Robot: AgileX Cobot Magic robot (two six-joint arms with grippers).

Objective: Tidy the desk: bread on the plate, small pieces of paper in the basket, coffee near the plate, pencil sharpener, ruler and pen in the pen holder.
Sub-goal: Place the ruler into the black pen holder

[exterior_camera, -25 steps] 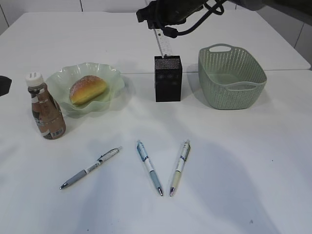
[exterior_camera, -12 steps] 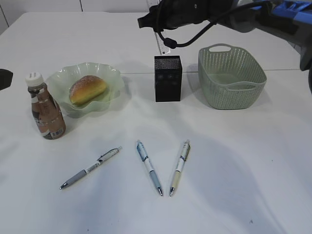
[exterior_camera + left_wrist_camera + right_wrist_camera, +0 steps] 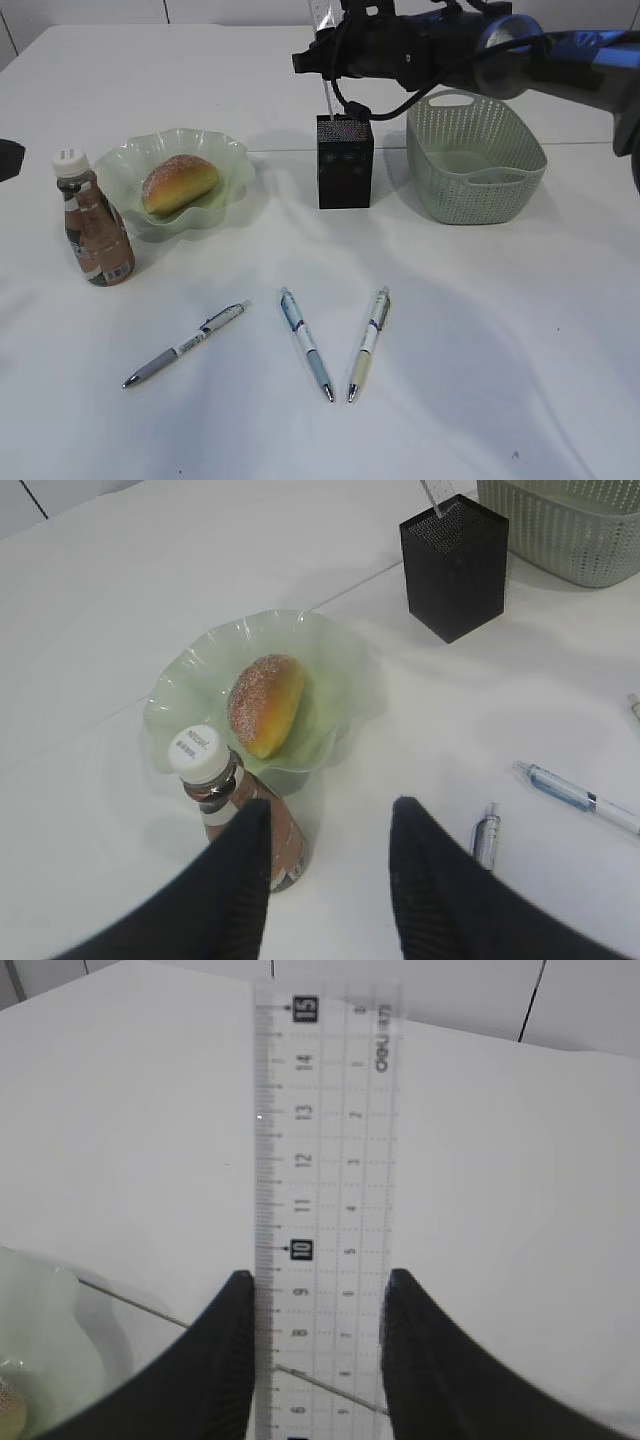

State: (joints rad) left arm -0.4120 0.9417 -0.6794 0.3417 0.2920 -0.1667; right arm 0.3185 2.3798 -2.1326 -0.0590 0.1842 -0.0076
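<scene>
- While the right gripper (image 3: 312, 1345) clamps the clear ruler (image 3: 322, 1200) by its two long edges, the fingers (image 3: 218, 1360) press flat against it, jaws closed onto it.
- Exterior view: ruler (image 3: 322, 20) stands near upright, lower end at or inside the mouth of the black mesh pen holder (image 3: 345, 160); can't tell if it touches bottom.
- Left gripper (image 3: 330, 890) hangs empty, jaws parted, above the coffee bottle (image 3: 235, 805).
- Coffee bottle (image 3: 92, 220) upright at 8 o'clock of the green wavy plate (image 3: 225, 160), just beside its rim.
- Bread roll (image 3: 180, 184) lies on the plate.
- Green woven basket (image 3: 500, 190) at 3 o'clock of the pen holder, near it.
- Three pens at 6 o'clock of the holder, flat on white table (image 3: 520, 340): grey pen (image 3: 185, 345), blue pen (image 3: 306, 343), yellowish pen (image 3: 368, 343).
</scene>
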